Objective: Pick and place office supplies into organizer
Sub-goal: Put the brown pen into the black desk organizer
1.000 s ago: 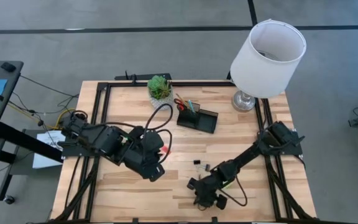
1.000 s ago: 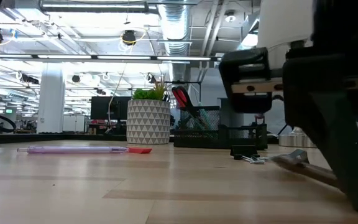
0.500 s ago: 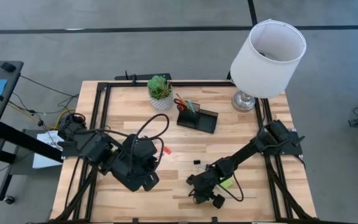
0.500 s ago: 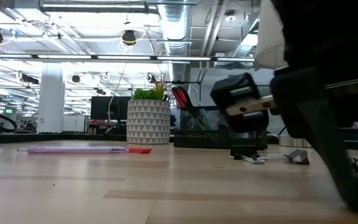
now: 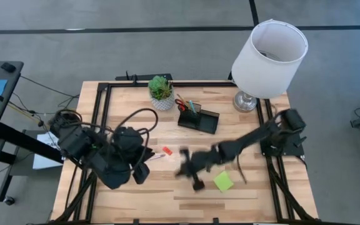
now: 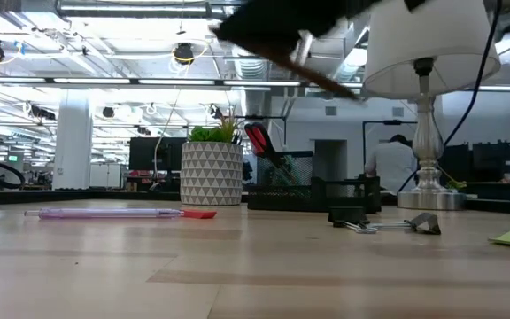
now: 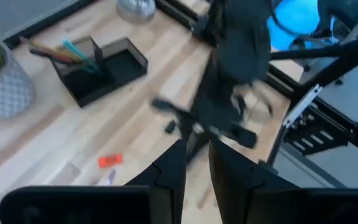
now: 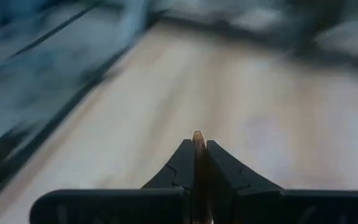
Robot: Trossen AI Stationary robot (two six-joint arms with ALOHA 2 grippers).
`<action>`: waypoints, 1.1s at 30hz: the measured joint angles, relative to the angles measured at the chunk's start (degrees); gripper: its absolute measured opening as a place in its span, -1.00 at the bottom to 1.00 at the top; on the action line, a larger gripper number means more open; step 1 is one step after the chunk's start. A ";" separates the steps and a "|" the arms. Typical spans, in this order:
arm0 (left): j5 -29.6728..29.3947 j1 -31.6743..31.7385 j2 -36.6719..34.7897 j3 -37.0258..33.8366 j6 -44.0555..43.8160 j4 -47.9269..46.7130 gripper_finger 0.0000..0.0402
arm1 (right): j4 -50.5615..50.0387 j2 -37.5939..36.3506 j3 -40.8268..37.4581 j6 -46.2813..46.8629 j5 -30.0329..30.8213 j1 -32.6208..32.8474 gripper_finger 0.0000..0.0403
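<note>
organizer: small black rectangular desk organizer (image 5: 199,119) sits near the table's far edge, between the white patterned plant pot (image 5: 162,99) and the silver lamp base (image 5: 245,100); red-handled scissors (image 5: 181,104) and a thin teal pen (image 5: 192,107) stand in its taller compartment.
right gripper: right gripper (image 8: 197,144) hangs above the table's middle (blurred in the high view), its fingers closed on a thin brown pencil (image 8: 197,138) whose tip shows between them in the right wrist view.
left gripper: left gripper (image 7: 194,163) hovers over the table's left part, its two fingers standing a narrow gap apart with nothing between them.
eraser: small orange-red eraser (image 5: 166,150) lies on the wood between the two arms, just off the end of a pale pink pen (image 6: 104,213).
sticky notes: lime-green square sticky-note pad (image 5: 223,182) lies flat near the front edge, just beside the right arm.
clips: tiny black clips (image 6: 361,218) rest on the table in front of the organizer.
</note>
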 joint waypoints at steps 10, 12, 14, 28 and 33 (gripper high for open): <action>-8.70 2.04 -5.09 0.00 8.74 -0.78 -0.69 | 9.80 -13.63 0.22 0.77 8.29 -20.68 -0.95; -10.03 2.86 -6.28 0.02 11.29 -0.75 -0.69 | 13.85 -12.21 0.23 3.06 4.66 -24.95 -0.95; -10.38 3.61 -7.36 0.02 13.39 -0.75 -0.69 | 16.36 -9.69 0.22 6.54 0.75 -28.37 -0.95; -10.83 7.09 -9.91 0.02 22.96 -0.73 -0.69 | 20.77 4.52 0.11 16.04 -0.45 -39.29 -0.99; -10.85 7.43 -9.91 0.02 24.59 -0.71 -0.69 | 10.22 5.10 0.20 15.20 0.83 -39.76 -0.99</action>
